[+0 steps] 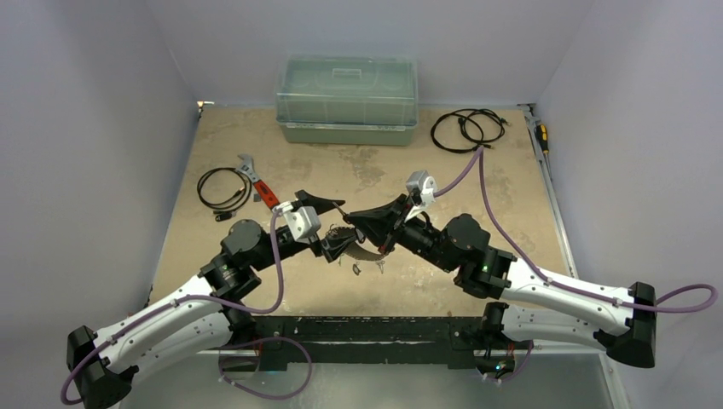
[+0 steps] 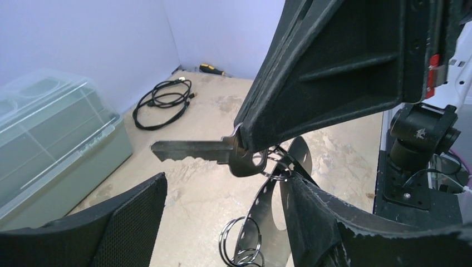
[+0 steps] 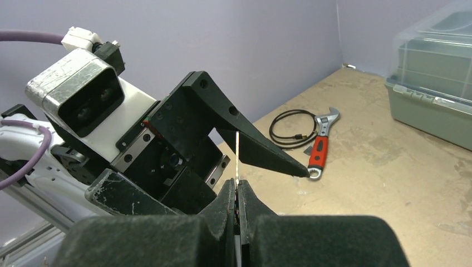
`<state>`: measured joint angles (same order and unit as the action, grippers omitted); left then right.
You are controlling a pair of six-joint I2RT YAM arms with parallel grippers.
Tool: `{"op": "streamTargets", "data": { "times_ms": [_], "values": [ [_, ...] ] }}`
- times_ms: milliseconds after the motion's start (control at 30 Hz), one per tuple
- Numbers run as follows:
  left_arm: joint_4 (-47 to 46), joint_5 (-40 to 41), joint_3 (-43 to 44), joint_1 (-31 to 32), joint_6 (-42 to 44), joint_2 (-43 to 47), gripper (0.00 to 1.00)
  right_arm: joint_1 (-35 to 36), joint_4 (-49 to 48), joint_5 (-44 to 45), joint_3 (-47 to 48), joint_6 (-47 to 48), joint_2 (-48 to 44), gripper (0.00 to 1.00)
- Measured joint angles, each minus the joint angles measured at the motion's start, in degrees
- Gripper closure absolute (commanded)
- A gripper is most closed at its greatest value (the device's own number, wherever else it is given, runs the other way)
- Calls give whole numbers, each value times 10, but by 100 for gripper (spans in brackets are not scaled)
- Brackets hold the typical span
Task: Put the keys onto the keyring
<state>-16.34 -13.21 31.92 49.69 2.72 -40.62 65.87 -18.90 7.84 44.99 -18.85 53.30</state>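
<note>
Right gripper (image 3: 237, 189) is clenched tight on the head of a silver key (image 2: 189, 151), with the blade sticking out sideways in the air above the middle of the surface (image 1: 256, 162). The keyring (image 2: 267, 211), a flat silver band with holes, hangs just under the key head with small wire rings (image 2: 239, 239) at its lower end. It sits in the gap of the left gripper (image 2: 225, 183), which is spread wide and released, close beside one finger; contact can't be told.
</note>
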Motion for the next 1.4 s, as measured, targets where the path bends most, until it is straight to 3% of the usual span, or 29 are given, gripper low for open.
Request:
{"op": "streamTargets", "data": {
  "times_ms": [133,233,600,667,1200,1300,1400],
  "values": [
    [-10,-9,0,0,0,2,29,0,-4,-2,0,-4,1,100],
    [-20,-15,0,0,-1,7,36,0,-8,-6,0,-7,3,100],
    [-34,-47,0,3,-2,6,87,0,-17,-14,0,-15,7,100],
    [-33,-51,0,3,-4,5,100,-2,-17,-13,0,-15,7,100],
    [-23,-68,0,2,-10,5,100,-2,-10,-1,0,-19,2,100],
    [-11,-80,0,3,-16,8,100,-2,-1,18,0,-26,2,97],
    [2,-84,0,3,-16,19,100,-1,3,31,1,-32,2,86]
  ]
}}
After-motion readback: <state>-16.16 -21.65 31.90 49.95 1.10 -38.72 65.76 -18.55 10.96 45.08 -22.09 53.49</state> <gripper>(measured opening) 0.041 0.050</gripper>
